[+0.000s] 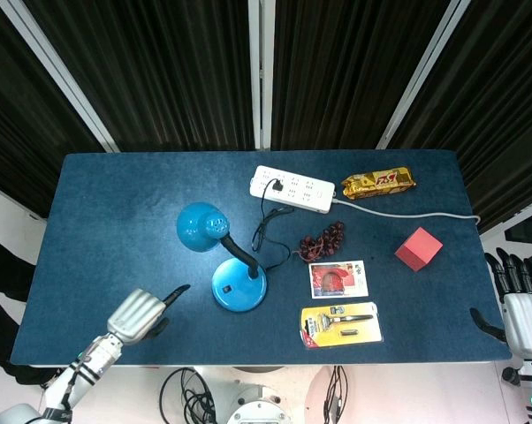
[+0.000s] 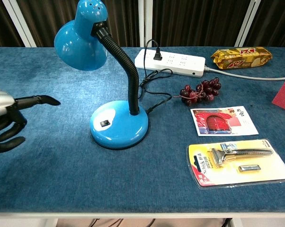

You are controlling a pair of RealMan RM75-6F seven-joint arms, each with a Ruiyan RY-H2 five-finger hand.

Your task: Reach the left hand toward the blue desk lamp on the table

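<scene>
The blue desk lamp stands near the table's middle, its round base bearing a small black switch and its shade bent up to the left on a black gooseneck. My left hand hovers over the table's front left, empty, its fingers apart and pointing at the lamp base, a short gap away. My right hand hangs off the table's right edge, fingers spread and holding nothing.
A white power strip with the lamp's plug and black cord lies behind the lamp. A grape bunch, a card, a packaged razor, a snack bar and a red block lie to the right.
</scene>
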